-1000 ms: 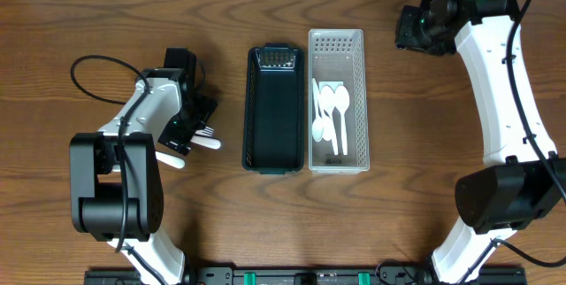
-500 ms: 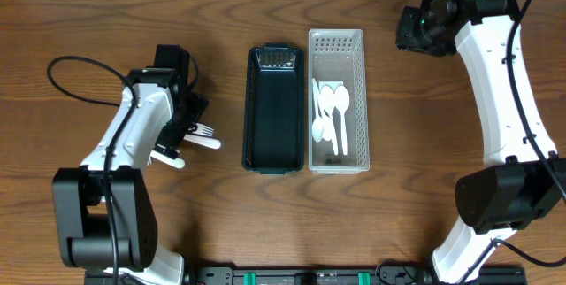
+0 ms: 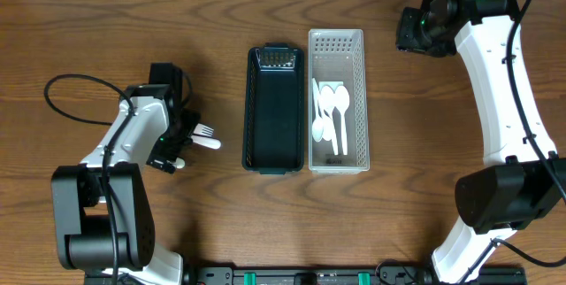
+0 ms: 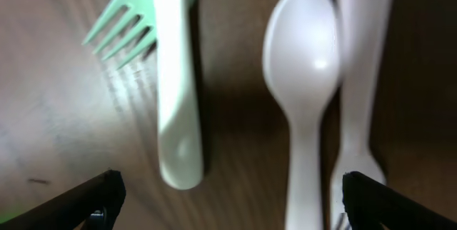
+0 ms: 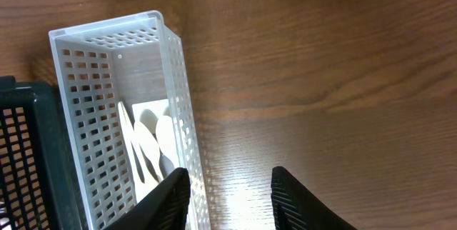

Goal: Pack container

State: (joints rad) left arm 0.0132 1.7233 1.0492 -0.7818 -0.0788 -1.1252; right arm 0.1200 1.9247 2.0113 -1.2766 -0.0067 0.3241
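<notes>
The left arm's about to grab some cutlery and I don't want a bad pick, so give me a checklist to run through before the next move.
1. Left claw open and empty: ok.
2. Fork and loose spoon lie under it in the wrist view: ok.
3. Loose spoon separated for a single pick: not ok, a third utensil lies against it.
4. Left claw's height above the table: a few centimetres.
5. White basket has room beside its packed spoons; dark basket looks empty: ok.
6. Right claw open, away from the left arm: ok.

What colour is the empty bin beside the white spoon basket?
The bin is dark green, almost black; the overhead view shows it best.
</notes>
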